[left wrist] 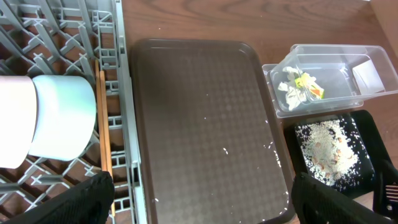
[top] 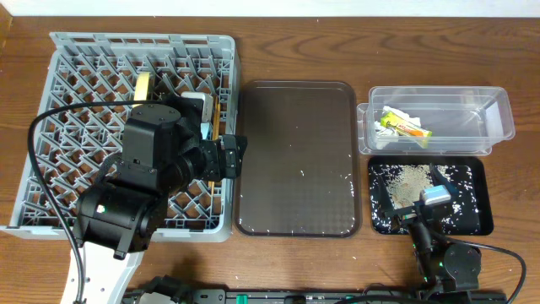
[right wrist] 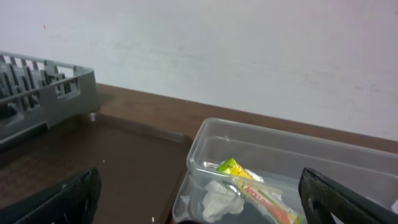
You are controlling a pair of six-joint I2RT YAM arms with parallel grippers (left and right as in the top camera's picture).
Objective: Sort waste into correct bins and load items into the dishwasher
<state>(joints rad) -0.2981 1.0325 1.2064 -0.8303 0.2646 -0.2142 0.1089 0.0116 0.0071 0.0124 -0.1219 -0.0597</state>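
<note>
The grey dishwasher rack (top: 84,40) fills the left of the table. In it lie a white bowl (left wrist: 12,121), a light blue bowl (left wrist: 62,115) and chopsticks (left wrist: 104,124), and a yellow plate (top: 143,84) stands on edge. My left gripper (top: 236,156) (left wrist: 202,202) hangs open and empty over the rack's right rim. The clear tub (top: 498,110) holds the green-and-yellow wrapper (top: 403,127) (right wrist: 249,186) and white paper scraps (left wrist: 291,93). Rice grains (top: 409,179) lie in the black tray (top: 481,211). My right gripper (top: 422,209) (right wrist: 199,208) is low over that tray, open and empty, facing the tub.
The dark brown serving tray (top: 295,101) lies between the rack and the bins, with a few stray grains (left wrist: 225,151) on it. A pale wall (right wrist: 217,43) rises behind the table. Bare wood shows along the far edge.
</note>
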